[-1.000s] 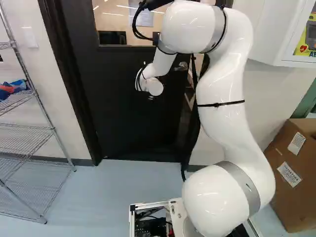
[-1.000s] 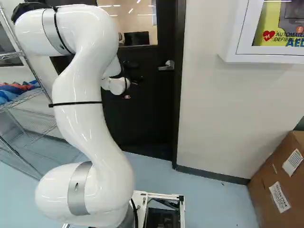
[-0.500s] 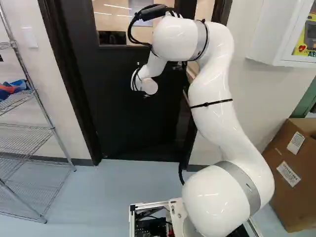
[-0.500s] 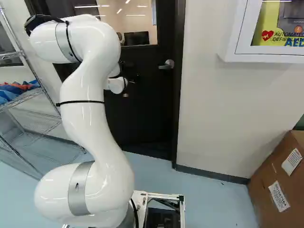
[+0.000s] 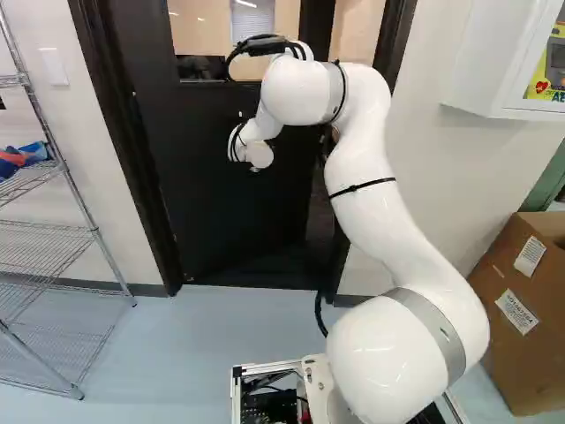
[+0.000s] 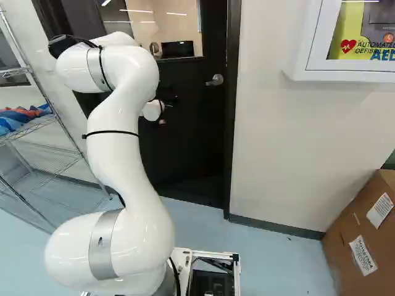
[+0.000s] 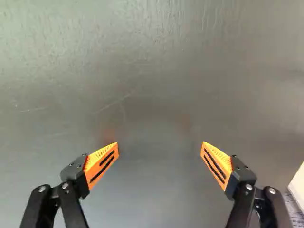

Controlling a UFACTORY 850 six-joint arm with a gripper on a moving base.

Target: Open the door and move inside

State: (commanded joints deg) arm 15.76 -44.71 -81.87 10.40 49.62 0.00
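The black door [image 5: 229, 203] stands ajar, swung away from me, with a gap between its handle-side edge and the frame [image 5: 340, 256]. Its metal handle [image 6: 216, 80] shows in the right base view, beyond the wrist and clear of it. My gripper [image 6: 170, 100] is dark against the door there, partly hidden by the white wrist. In the wrist view the gripper [image 7: 160, 148] is open, its orange-padded fingers wide apart and nothing held. The dark door surface [image 7: 156, 85] fills the area ahead of and between them; whether the tips touch it I cannot tell.
A wire shelf rack [image 5: 62, 230] with blue and red items stands at the left of the left base view. On the wall hangs a white AED cabinet [image 6: 345, 71], and a cardboard box [image 6: 364, 234] sits at the right. Pale blue floor [image 5: 221, 327] lies before the door.
My arm has stretched forward, its wrist farther from the base. The door has swung farther away, widening the gap beside its handle edge. The base has not moved.
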